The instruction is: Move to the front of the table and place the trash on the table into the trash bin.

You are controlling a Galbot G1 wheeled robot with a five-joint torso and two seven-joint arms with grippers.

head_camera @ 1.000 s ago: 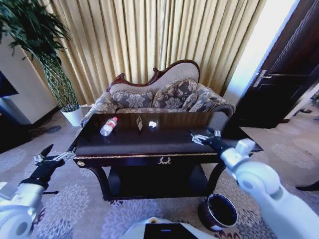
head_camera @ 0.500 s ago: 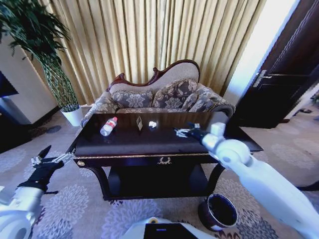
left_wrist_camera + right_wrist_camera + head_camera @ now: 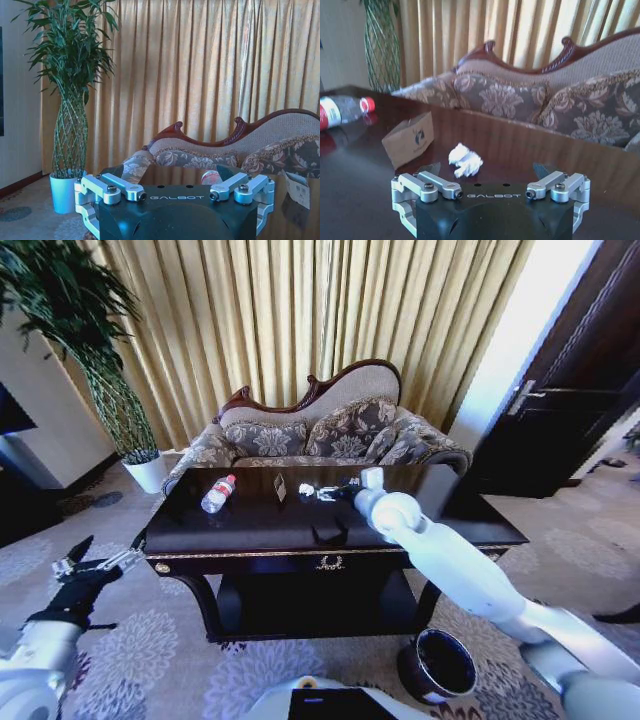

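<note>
The dark glossy table (image 3: 250, 530) stands right in front of me. On its top lie a clear bottle (image 3: 217, 493) with a red cap, a small brown wrapper (image 3: 280, 488) and a white paper wad (image 3: 304, 488). My right gripper (image 3: 318, 494) reaches over the tabletop and stands open just short of the wad. In the right wrist view the wad (image 3: 465, 160) lies ahead between the open fingers of that gripper (image 3: 487, 170), with the wrapper (image 3: 409, 139) and the bottle (image 3: 342, 110) off to one side. My left gripper (image 3: 100, 562) is held open, above table height beside the table's left end. The trash bin (image 3: 440, 665) stands on the carpet at the lower right.
A patterned sofa (image 3: 320, 435) sits behind the table against gold curtains. A tall plant in a white pot (image 3: 148, 472) stands at the back left, and the pot (image 3: 62, 192) is also ahead of the left gripper (image 3: 169, 172). A dark door (image 3: 570, 390) is at the right.
My right arm has swung leftward across the tabletop from the right side to the paper wad. The left gripper has stayed almost still.
</note>
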